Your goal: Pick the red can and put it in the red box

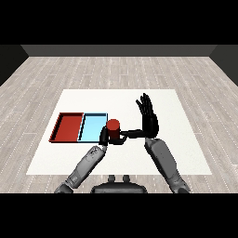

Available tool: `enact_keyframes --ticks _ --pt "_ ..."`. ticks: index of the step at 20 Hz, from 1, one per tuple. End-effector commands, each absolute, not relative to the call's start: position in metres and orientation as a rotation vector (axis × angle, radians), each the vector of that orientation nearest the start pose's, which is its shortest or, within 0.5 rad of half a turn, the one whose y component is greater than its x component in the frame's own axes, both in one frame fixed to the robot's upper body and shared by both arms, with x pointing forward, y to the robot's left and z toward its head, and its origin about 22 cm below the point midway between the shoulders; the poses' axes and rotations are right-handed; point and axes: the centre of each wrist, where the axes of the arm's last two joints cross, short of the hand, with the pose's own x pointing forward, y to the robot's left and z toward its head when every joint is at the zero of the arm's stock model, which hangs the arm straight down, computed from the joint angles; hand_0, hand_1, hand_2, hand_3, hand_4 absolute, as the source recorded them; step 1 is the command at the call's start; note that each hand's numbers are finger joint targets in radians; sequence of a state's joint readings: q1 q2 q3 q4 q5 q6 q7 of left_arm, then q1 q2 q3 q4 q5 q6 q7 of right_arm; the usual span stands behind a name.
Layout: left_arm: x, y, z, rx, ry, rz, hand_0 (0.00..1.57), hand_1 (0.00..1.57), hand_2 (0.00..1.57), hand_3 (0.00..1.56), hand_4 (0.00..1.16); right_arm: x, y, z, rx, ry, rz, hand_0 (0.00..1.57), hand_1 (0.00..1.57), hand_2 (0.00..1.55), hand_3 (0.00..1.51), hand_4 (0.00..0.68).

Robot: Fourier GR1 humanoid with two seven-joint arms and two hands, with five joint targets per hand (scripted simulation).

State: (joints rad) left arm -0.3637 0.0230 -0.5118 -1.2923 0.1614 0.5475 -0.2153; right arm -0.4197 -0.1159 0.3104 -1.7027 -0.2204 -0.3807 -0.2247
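At the far left of the white surface lies the red tray, with nothing in it. Just beside it, touching along one long edge, lies the light blue tray, and it holds nothing either.

Next comes the left robot hand. It is low at the near right corner of the blue tray, and its fingers seem curled around the lower left side of the red can. So I judge this robot hand to be grasping the can, though the view is small and the contact is hard to check.

The red can stands upright, just at the right edge of the blue tray, and I cannot tell if it rests on the surface or is a little lifted. It looks like a stiff metal cylinder, probably light, with a smooth wall that could slip. The best hold is around the middle of its body, fingers on one side and thumb on the other, keeping it upright.

To the right, the right robot hand is released: its fingers are straight and point upward, while the thumb reaches sideways toward the can and appears to touch it.

The can must travel left, across the blue tray, to reach the red one.
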Motion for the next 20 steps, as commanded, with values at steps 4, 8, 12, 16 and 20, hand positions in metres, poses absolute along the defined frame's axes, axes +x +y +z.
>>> enact_keyframes --ticks 4,8,12,16,20 --pt "0.286 0.124 0.022 0.013 -1.824 -0.088 1.57 1.57 1.57 1.46 1.13 0.267 -0.199 0.127 0.158 -2.223 -0.152 0.00 0.00 0.00 0.00 0.000" --pt "0.291 0.150 0.039 0.106 -1.876 -0.102 1.57 1.57 1.57 1.46 1.12 0.271 -0.214 0.108 0.131 -2.166 -0.137 0.00 0.00 0.00 0.00 0.000" --pt "0.303 0.176 0.062 0.223 -1.857 -0.112 1.57 1.57 1.56 1.46 1.11 0.270 -0.247 0.078 0.039 -2.137 -0.157 0.00 0.00 0.00 0.00 0.000" --pt "0.306 0.212 0.077 0.300 -1.849 -0.120 1.57 1.57 1.56 1.42 1.12 0.262 -0.251 0.045 -0.038 -2.034 -0.126 0.00 0.00 0.00 0.00 0.000" --pt "0.333 0.215 0.074 0.444 -1.823 -0.164 1.57 1.57 1.55 1.44 1.13 0.255 -0.279 0.025 -0.035 -1.976 -0.124 0.00 0.00 0.00 0.00 0.000"
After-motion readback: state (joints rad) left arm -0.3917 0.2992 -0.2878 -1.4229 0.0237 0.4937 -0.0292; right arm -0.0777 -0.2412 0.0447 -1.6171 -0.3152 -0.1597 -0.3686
